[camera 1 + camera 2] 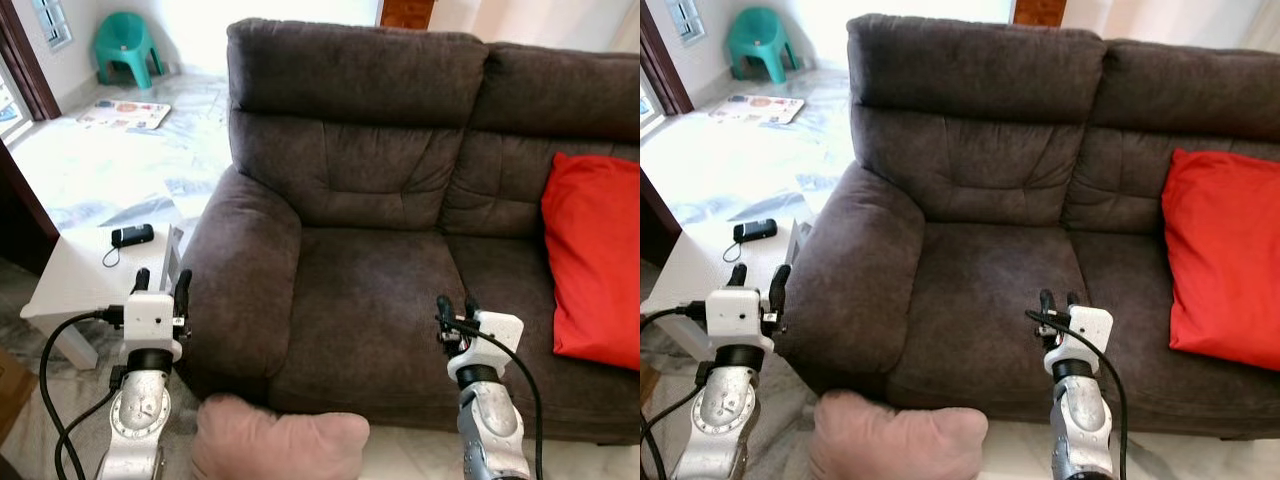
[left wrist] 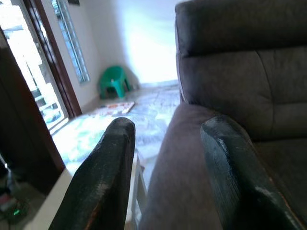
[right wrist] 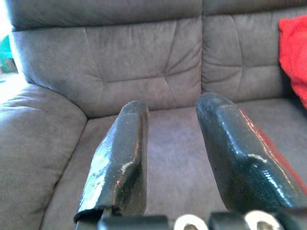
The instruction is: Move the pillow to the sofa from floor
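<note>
Pink pillow, on floor against the sofa front, apparently untouched; left gripper and right gripper raised, fingers parted, empty: lower both, take opposite ends, lift clear onto seat.

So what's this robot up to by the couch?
It is standing in front of the dark brown fabric sofa, both arms raised. The left gripper hovers by the armrest, the right gripper over the seat; both are open and hold nothing. The pale pink pillow lies on the floor at the sofa's foot, between the arms, not yet picked up. A red cushion leans against the sofa back.
</note>
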`<state>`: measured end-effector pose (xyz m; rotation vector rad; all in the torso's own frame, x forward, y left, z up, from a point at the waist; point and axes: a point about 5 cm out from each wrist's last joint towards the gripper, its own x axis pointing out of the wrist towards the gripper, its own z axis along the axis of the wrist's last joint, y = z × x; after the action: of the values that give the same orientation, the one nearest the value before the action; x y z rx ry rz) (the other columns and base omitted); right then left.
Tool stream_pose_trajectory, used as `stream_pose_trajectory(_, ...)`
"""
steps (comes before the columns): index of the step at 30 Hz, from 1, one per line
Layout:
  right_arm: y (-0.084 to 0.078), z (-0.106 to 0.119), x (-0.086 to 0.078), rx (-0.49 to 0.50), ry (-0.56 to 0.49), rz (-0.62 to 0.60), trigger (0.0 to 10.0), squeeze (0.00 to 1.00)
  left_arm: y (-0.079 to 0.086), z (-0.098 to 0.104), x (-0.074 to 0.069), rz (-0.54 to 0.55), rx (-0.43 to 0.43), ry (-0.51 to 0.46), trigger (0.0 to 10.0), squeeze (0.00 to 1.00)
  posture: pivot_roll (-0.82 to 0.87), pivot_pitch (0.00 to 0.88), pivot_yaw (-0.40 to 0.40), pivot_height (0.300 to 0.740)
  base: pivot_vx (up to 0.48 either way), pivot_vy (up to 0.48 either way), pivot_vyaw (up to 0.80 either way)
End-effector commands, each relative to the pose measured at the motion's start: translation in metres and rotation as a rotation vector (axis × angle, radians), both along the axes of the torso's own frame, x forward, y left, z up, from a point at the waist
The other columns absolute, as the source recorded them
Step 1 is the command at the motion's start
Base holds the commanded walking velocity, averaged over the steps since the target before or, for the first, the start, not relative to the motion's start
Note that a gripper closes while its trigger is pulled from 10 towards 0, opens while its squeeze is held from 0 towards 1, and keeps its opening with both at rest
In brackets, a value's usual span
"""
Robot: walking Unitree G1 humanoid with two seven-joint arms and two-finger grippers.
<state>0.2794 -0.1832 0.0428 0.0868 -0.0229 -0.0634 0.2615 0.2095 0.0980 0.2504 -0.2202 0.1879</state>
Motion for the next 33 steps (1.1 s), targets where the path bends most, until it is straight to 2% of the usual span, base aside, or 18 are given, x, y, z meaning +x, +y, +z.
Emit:
stream_pose_trajectory(1,0.002,0.001,-0.001,-0.008,0.001,0.008,10.0,0.0,0.0,0.0,-0.002,0.012,-0.006,0.013,10.0,0.0,0.14,0.0,-0.106,0.695,0.0,0.0,0.0)
stream_pose_trajectory(9,0.001,0.004,-0.001,-0.005,0.004,0.007,10.0,0.0,0.007,0.004,-0.001,0.041,-0.01,0.022,10.0,0.0,0.14,0.0,-0.108,0.695,0.0,0.0,0.0)
stream_pose_trajectory(29,0.002,0.009,0.003,0.001,0.011,0.027,10.0,0.0,0.01,0.006,0.003,0.031,-0.015,0.036,10.0,0.0,0.14,0.0,-0.107,0.695,0.0,0.0,0.0)
stream_pose_trajectory(33,0.003,0.009,0.004,0.005,0.014,0.035,10.0,0.0,0.011,0.006,0.003,0.029,-0.015,0.036,10.0,0.0,0.13,0.0,-0.108,0.673,0.0,0.0,0.0)
